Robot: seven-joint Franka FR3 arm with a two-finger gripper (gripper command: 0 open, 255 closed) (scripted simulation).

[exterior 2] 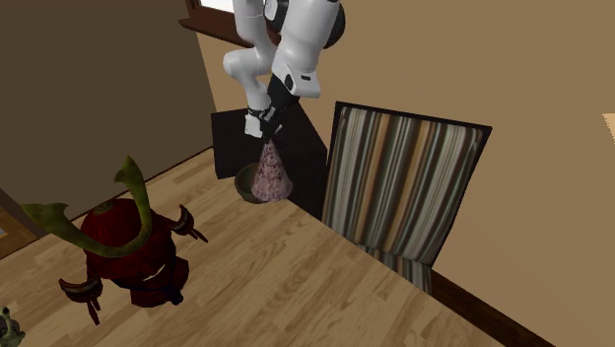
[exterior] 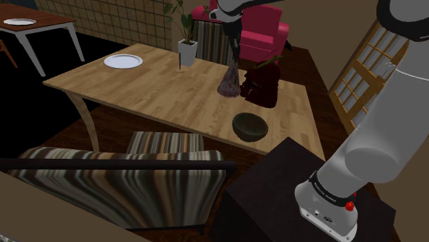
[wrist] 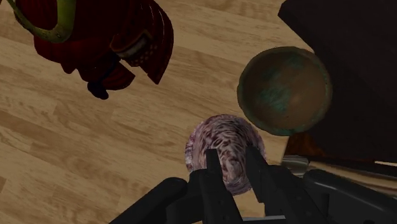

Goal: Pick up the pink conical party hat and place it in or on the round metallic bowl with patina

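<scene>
The party hat (exterior: pixel 229 82) is a pinkish cone with a dark mottled pattern, and it stands point up over the wooden table (exterior: pixel 158 89). My gripper (exterior: pixel 234 65) is shut on its tip from above. In the wrist view both black fingers (wrist: pixel 215 175) clasp the hat (wrist: pixel 219 146). The round bowl (exterior: pixel 249 127), dark with green patina, sits near the table edge closest to the stand, apart from the hat. In the second exterior view the hat (exterior 2: pixel 272 175) hangs under the gripper (exterior 2: pixel 266 138) in front of the bowl (exterior 2: pixel 245 183). Seen from the wrist, the bowl (wrist: pixel 285 91) lies beside the hat.
A dark red horned figure (exterior: pixel 265 84) stands on the table right beside the hat. A white plate (exterior: pixel 123 61) and a potted plant (exterior: pixel 187 41) are at the far end. A striped chair (exterior: pixel 148 172) is at the near side, and the dark stand (exterior: pixel 289 185) is below the bowl.
</scene>
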